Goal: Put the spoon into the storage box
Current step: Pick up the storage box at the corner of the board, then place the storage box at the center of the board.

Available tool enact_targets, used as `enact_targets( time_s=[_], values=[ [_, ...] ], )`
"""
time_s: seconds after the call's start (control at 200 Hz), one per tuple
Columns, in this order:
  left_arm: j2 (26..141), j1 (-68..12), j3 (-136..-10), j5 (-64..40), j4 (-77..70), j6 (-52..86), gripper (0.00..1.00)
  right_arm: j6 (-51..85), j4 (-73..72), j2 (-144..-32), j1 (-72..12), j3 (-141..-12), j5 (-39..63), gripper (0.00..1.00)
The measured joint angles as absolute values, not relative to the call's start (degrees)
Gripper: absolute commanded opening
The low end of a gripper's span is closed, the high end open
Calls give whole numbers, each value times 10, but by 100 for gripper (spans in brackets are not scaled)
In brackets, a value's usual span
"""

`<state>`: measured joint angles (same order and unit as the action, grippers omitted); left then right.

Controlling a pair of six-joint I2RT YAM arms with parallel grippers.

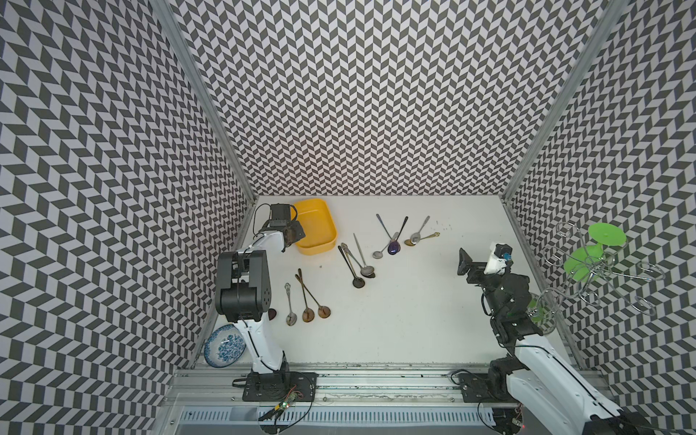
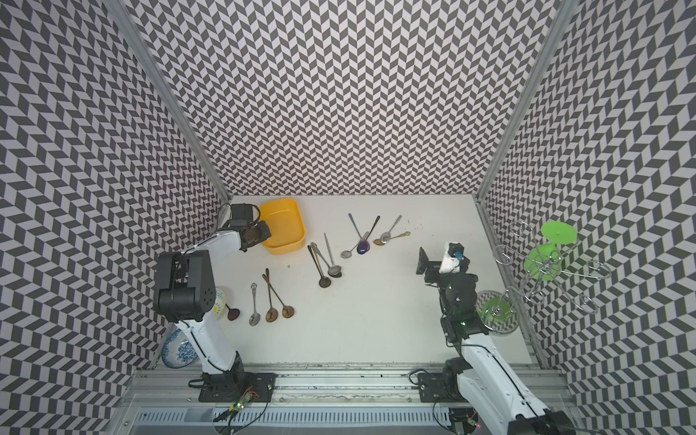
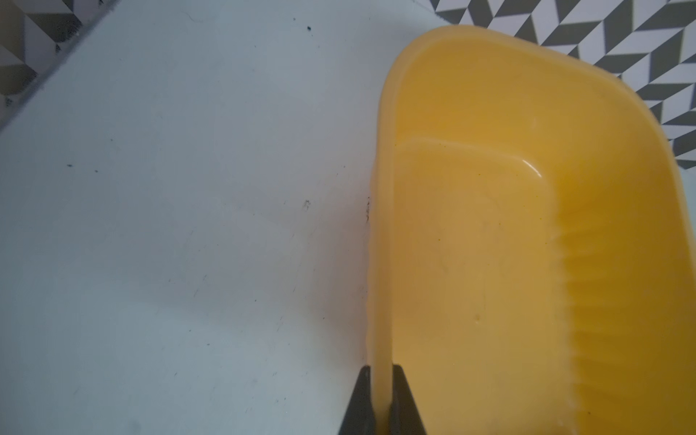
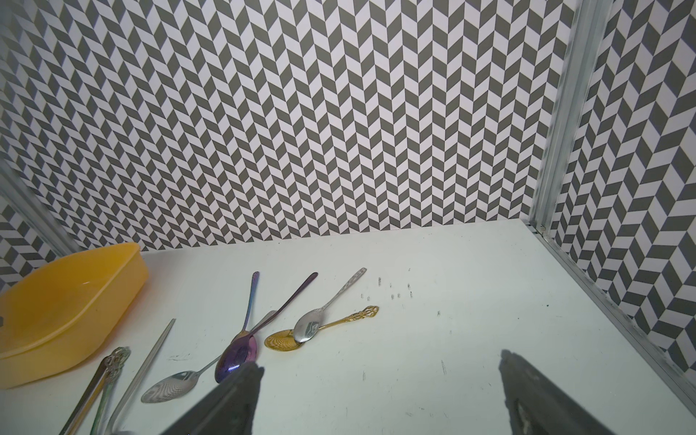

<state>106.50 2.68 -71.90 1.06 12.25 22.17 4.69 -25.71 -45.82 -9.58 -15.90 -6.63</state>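
The left tool (image 3: pixel 381 399) is closed on the side wall of the storage box (image 3: pixel 382 226), one finger inside and one outside the thin yellow rim. In both top views the box (image 1: pixel 316 249) sits at the far left corner of the desk (image 1: pixel 414 320); what shows of its interior holds nothing. Its base lies flat on the desk. The right tool (image 4: pixel 380 359) hangs above the desk with its jaws spread wide and nothing between them. None of the spoons (image 1: pixel 354 260) is in the box: all lie loose on the desk, in clusters between the two arms. Hazard 1: any travel of the left arm will drag or tip the box, because the grip is on one wall only; the flexible plastic may bend and slip free. Hazard 2: a dragged box can sweep into the nearest spoons, just beside its front corner, and scatter them. Hazard 3: the spoons overlap. The purple spoon (image 4: pixel 237 356) crosses other handles, and the bowl of the silver spoon (image 4: pixel 307 329) rests on the gold spoon (image 4: pixel 280 339); closing on one is likely to shift or lift its neighbour. Hazard 4: the handles lie flat and thin on the desk, so a shallow approach may close on nothing.
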Motion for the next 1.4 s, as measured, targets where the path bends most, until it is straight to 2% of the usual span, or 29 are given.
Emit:
enact_targets(
  time_s=[0.275, 0.596, 0.966, 1.402],
  values=[
    [940, 27, -667, -17, 107, 222, 0, 156, -232, -458, -97, -163, -88, 100],
    [823, 5, -557, -114, 51, 210, 0, 157, -135, -519, -126, -310, 10, 100],
    [812, -79, -530, -173, 20, 196, 0, 213, -18, -631, -258, -471, 24, 100],
    [816, -146, -506, -179, -15, 205, 0, 303, 52, -762, -398, -614, -33, 97]
  ],
)
